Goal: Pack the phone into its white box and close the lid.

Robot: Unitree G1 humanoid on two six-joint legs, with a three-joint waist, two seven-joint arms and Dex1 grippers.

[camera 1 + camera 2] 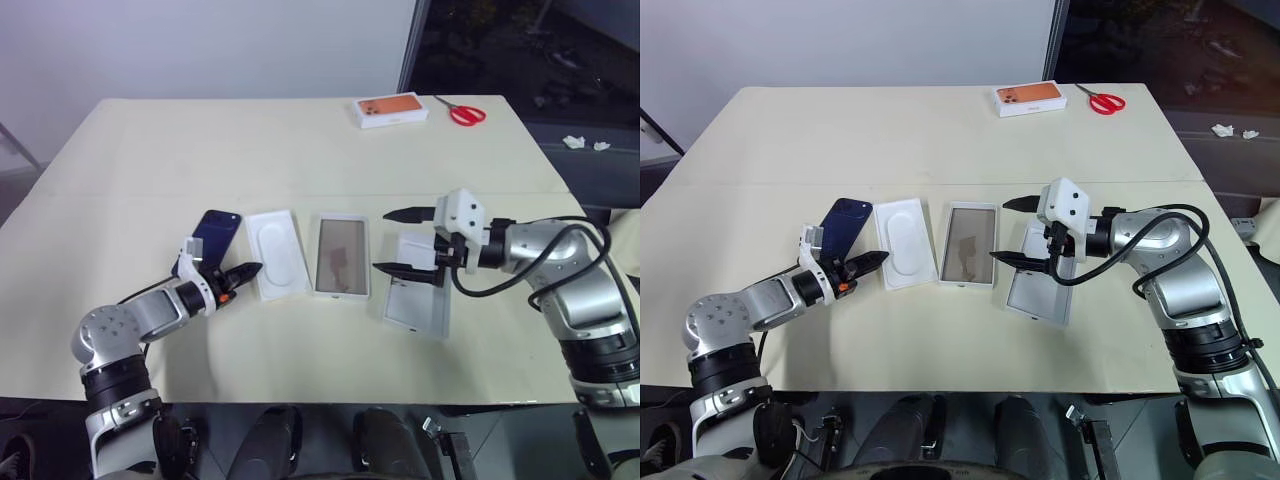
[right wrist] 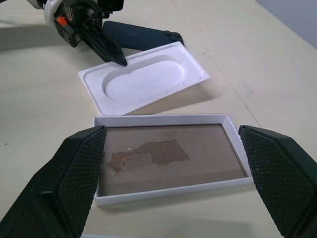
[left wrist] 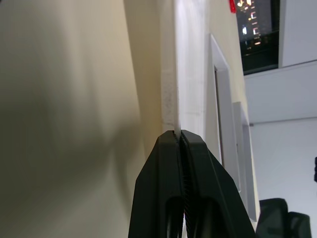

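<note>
The dark navy phone (image 1: 214, 233) lies on the table left of a thin white insert (image 1: 277, 252) with an oval recess. My left gripper (image 1: 254, 268) is shut, and its tips pinch the insert's near left edge (image 3: 176, 99). To the right of the insert, the white box (image 1: 341, 294) lies open with its brownish inner face up. My right gripper (image 1: 381, 240) hovers open just right of the box, above the lid (image 1: 420, 310). The lid lies with its white inside up and the gripper hides part of it.
A white box with an orange phone picture (image 1: 392, 109) and red scissors (image 1: 466, 114) sit at the table's far right. The cream table (image 1: 300, 150) stretches bare behind the row of things. Its front edge runs close below both arms.
</note>
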